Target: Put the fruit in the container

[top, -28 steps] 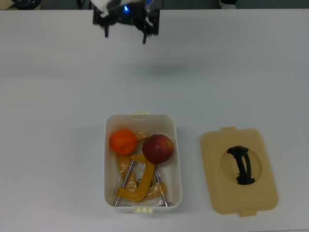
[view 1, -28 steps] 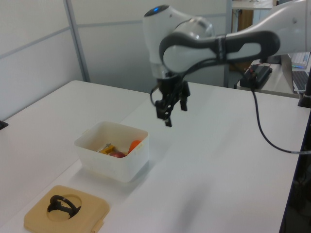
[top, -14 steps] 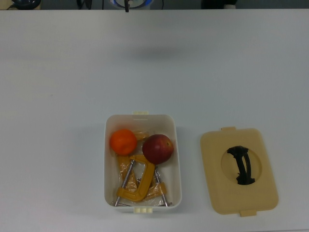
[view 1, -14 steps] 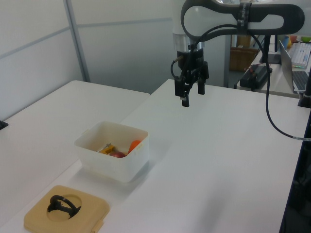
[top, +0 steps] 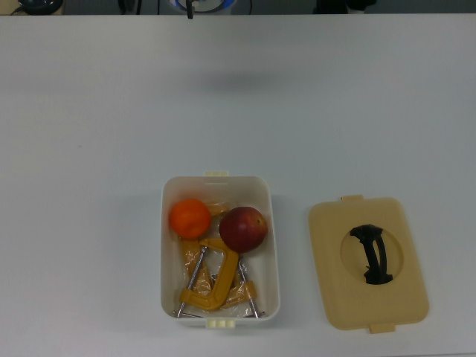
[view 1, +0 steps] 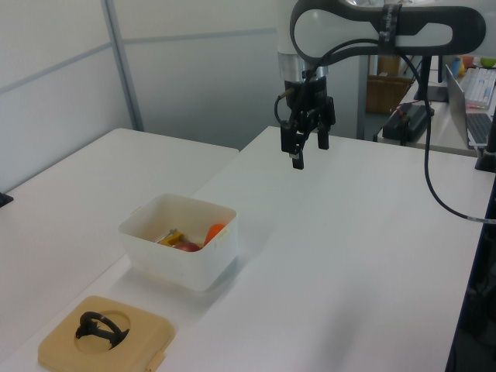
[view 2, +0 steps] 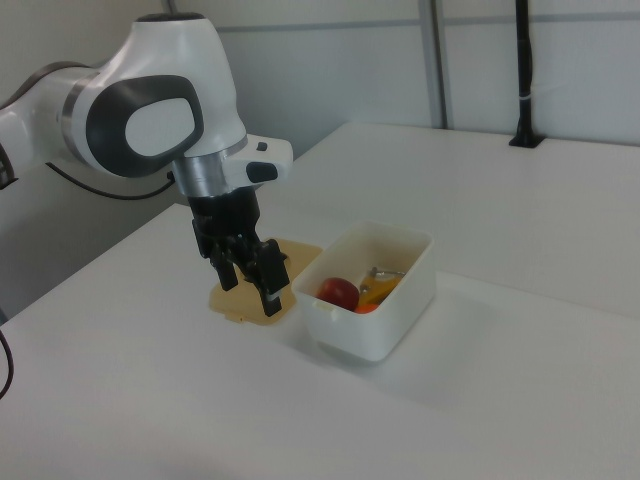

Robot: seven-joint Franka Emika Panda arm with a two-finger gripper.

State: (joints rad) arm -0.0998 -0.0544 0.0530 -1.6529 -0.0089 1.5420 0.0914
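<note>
Both fruits, apple [top: 243, 228] and tangerine [top: 189, 218], lie inside the container [top: 274, 245]; the fingers [view 1: 306, 146] hang empty and spread, well apart above the tabletop [top: 89, 134].

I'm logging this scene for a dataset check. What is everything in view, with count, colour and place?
container: one, white, on the table near the top view's bottom centre, open.
orange fruit: one, bright orange, inside the container, toward the top view's left.
red fruit: one, dark red with yellowish patches, inside the container beside the orange fruit.
clamps: at least two, yellow with metal rods, in the container below the fruits in the top view.
lid: one, beige with a black handle, flat on the table at the top view's right of the container.
table: one, white.
end effector: one, black, empty, raised above the table, away from the container.
</note>
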